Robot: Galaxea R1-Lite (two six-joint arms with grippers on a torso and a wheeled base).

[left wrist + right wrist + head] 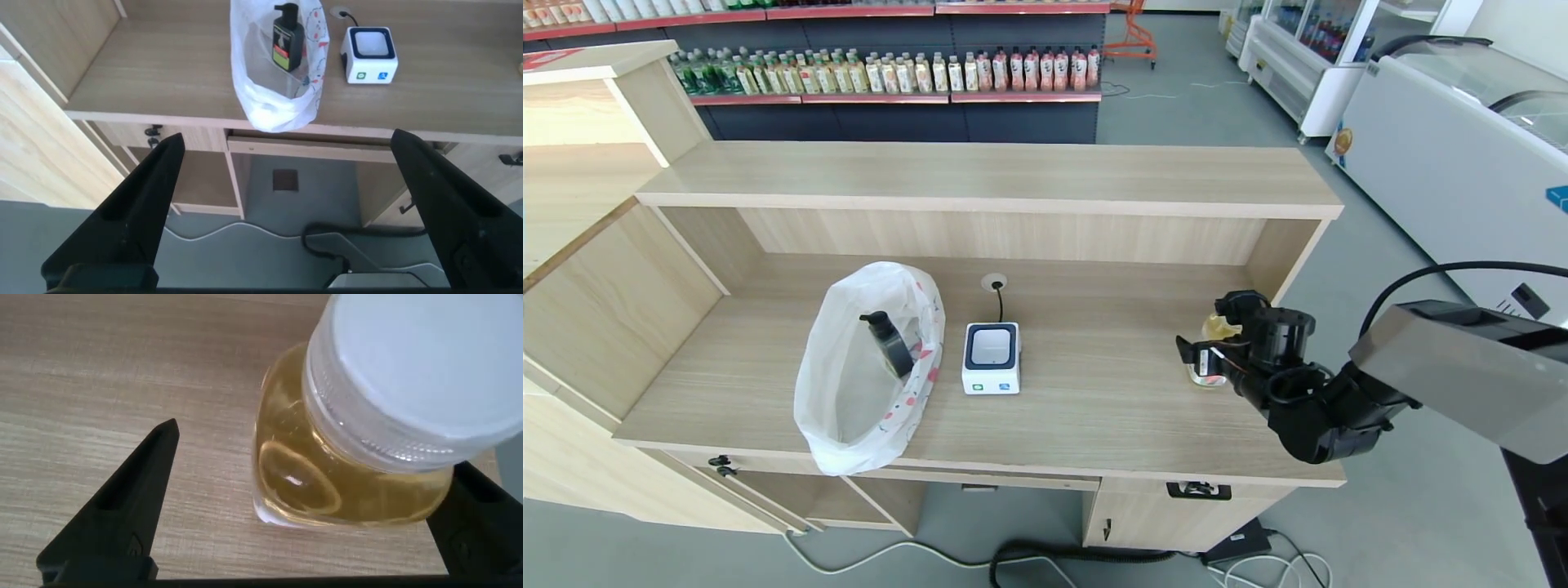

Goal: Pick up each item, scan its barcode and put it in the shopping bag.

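Note:
A clear square jar (1207, 376) of yellow liquid with a white lid (425, 359) stands on the right part of the wooden counter (1094, 400). My right gripper (1213, 335) is open, with the jar (343, 474) between its two black fingers (122, 506). The white scanner (991, 357) sits mid-counter. Left of it the white shopping bag (849, 400) stands open with a black pump bottle (886, 339) inside. My left gripper (290, 212) is open and holds nothing, in front of the counter and above its top, looking at the bag (274, 98), the pump bottle (288, 41) and the scanner (369, 53).
A raised shelf (988, 175) walls the back of the counter, and side panels close its left and right ends. The scanner's cable runs to a hole (994, 282) behind it. Drawers (302, 151) sit under the counter. Freezers (1462, 122) stand to the right.

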